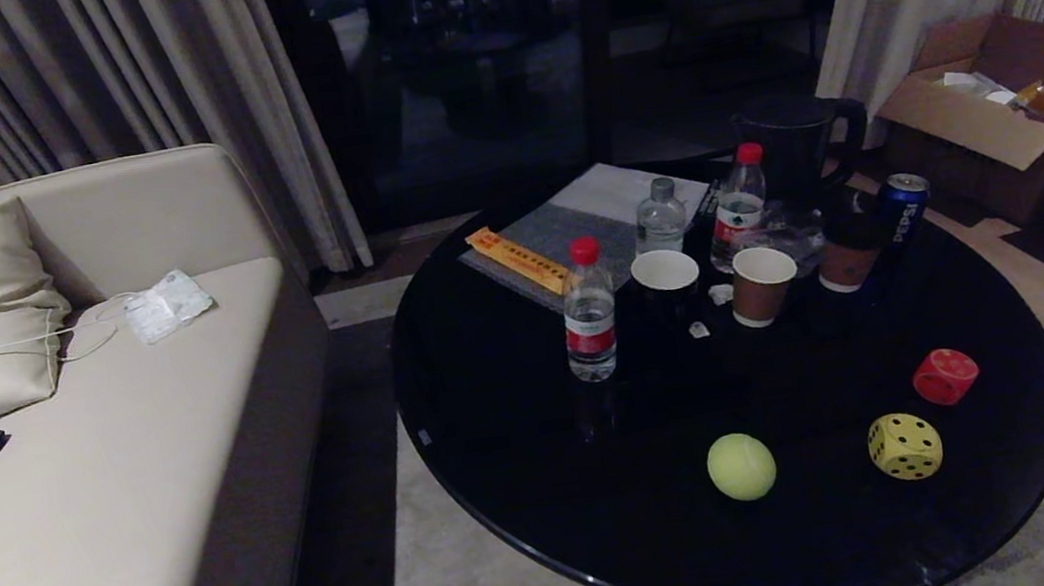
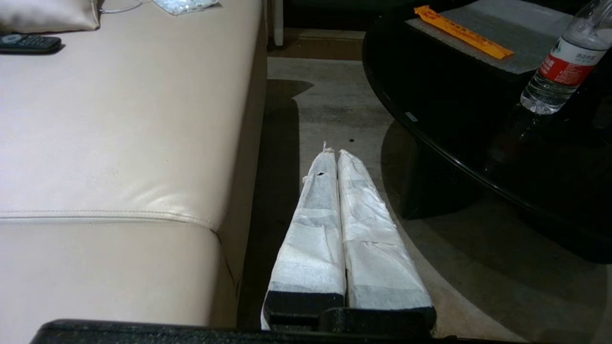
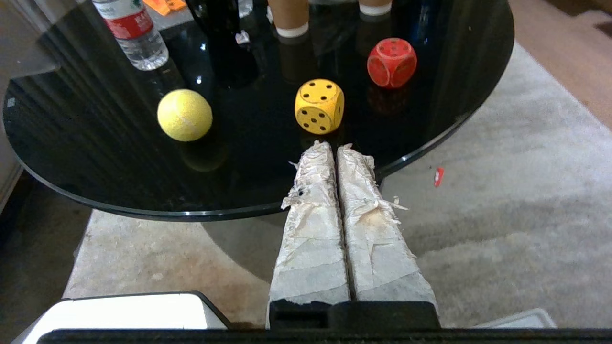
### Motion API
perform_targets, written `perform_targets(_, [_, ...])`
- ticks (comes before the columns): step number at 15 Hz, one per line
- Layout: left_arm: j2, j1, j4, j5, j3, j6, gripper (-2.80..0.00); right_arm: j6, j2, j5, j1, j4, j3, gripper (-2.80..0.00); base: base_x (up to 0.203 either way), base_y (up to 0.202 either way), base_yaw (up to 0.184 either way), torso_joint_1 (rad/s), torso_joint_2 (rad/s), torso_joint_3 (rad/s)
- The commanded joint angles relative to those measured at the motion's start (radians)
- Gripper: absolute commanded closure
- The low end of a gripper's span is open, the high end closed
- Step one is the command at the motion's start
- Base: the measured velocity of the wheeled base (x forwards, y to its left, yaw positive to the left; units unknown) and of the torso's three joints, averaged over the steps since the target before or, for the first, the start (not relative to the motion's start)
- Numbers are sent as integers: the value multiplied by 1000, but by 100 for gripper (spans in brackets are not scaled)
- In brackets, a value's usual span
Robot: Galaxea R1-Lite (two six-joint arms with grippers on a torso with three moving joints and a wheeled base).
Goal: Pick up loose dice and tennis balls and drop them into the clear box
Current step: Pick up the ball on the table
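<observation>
On the near part of the round black table [image 1: 521, 434] lie a tennis ball [image 1: 742, 467] [image 3: 184, 115], a yellow die [image 1: 904, 446] [image 3: 319, 106] with black pips, and a red die [image 1: 944, 376] [image 3: 392, 62] further back on the right. My right gripper [image 3: 333, 145] is shut and empty, its taped fingers pointing over the table's near edge just short of the yellow die. My left gripper [image 2: 333, 152] is shut too, empty, hanging over the floor between the sofa and the table. Neither arm shows in the head view. The clear box is out of view but for a corner of its rim at the bottom right of the right wrist view.
The table's far half holds water bottles [image 1: 588, 309], paper cups [image 1: 762, 285], a Pepsi can [image 1: 903, 204], a dark kettle [image 1: 800, 145] and a grey mat [image 1: 565, 237]. A beige sofa [image 1: 101, 469] stands left, an open cardboard box [image 1: 992, 110] at the back right. Grey carpet [image 3: 502, 200] surrounds the table.
</observation>
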State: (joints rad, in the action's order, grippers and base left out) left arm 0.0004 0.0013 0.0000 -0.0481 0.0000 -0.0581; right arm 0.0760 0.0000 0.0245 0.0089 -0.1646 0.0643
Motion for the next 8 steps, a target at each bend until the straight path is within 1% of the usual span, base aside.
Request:
perform_targets(1, [1, 0, 0, -1, 2, 0, 0, 1, 2, 0, 1, -1, 0, 0, 0, 0, 0, 0, 0, 0])
perform_targets(6, [1, 0, 0, -1, 2, 0, 0, 1, 2, 0, 1, -3, 0, 0, 0, 0, 0, 0, 0, 0])
perform_targets(8, [1, 0, 0, -1, 2, 0, 0, 1, 2, 0, 0, -3, 0, 0, -5, -4, 118, 4, 2, 7])
